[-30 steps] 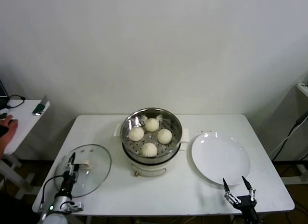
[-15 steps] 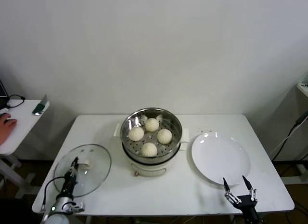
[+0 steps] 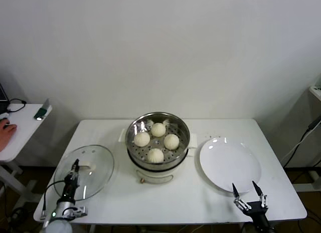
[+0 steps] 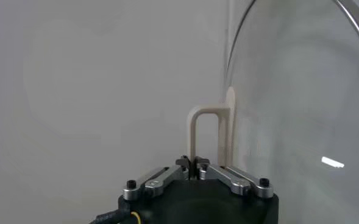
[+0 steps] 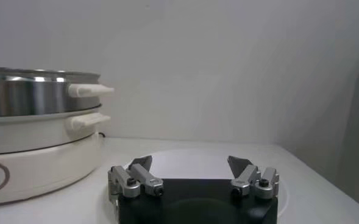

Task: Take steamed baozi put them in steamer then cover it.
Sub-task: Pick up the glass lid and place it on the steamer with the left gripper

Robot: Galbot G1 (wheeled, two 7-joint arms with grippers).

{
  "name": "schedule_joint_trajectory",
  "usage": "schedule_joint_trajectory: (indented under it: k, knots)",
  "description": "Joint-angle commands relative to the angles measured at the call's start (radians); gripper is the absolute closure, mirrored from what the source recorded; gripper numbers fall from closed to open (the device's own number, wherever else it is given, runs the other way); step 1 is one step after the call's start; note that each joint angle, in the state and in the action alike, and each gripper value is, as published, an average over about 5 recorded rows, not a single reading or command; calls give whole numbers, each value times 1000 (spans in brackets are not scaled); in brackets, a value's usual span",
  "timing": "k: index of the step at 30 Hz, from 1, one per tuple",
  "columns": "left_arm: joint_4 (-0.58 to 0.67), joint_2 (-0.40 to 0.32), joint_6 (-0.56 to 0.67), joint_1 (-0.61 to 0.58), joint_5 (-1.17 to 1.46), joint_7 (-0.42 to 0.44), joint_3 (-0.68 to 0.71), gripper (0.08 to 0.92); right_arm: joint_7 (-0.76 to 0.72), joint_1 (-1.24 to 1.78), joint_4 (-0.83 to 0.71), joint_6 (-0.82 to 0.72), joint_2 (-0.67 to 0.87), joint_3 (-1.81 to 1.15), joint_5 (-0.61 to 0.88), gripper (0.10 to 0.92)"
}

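Change since a second ago: the left hand [image 3: 75, 169] has gone from spread to clamped on the handle [image 4: 205, 131] of the cover [image 3: 84, 172], and the cover now sits tilted and slightly shifted at lower left of the head view. Judgement: grasp done, lift is the next step. All four steamed baozi [image 3: 155, 155] already lie in the steamer [image 3: 158, 141], centre frame, uncovered. The cover is held by the left hand's fingertips, well left of the steamer. The right hand [image 3: 248, 192] idles, jaws apart, lower right, just below the plate [image 3: 229, 165] on the surface [image 3: 200, 203].
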State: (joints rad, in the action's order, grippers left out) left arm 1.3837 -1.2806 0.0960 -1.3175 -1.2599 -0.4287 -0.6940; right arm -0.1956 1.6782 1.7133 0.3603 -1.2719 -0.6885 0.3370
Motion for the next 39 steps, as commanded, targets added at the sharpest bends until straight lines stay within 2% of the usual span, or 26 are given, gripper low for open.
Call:
schedule_joint_trajectory:
  k: [1, 4, 7, 13, 17, 22, 39]
  knots:
    - [437, 137, -224, -123, 256, 324, 28, 861, 13, -6, 0, -11, -1, -7, -30, 203]
    - [564, 195, -353, -126, 309, 449, 24, 861, 23, -8, 5, -22, -4, -7, -51, 203]
    - [655, 248, -453, -104, 350, 522, 29, 861, 25, -4, 18, -32, -5, -3, -55, 203]
    - [776, 331, -639, -27, 417, 626, 114, 861, 34, -7, 35, -46, -5, 1, -70, 203]
    - [806, 341, -706, 41, 385, 663, 216, 861, 37, -14, 38, -51, -8, 5, -78, 203]
    - [786, 299, -746, 120, 302, 681, 339, 861, 40, -27, 37, -49, -19, 14, -93, 203]
    - [665, 74, -836, 354, -21, 772, 652, 861, 44, -48, 17, -44, -29, 26, -109, 203]
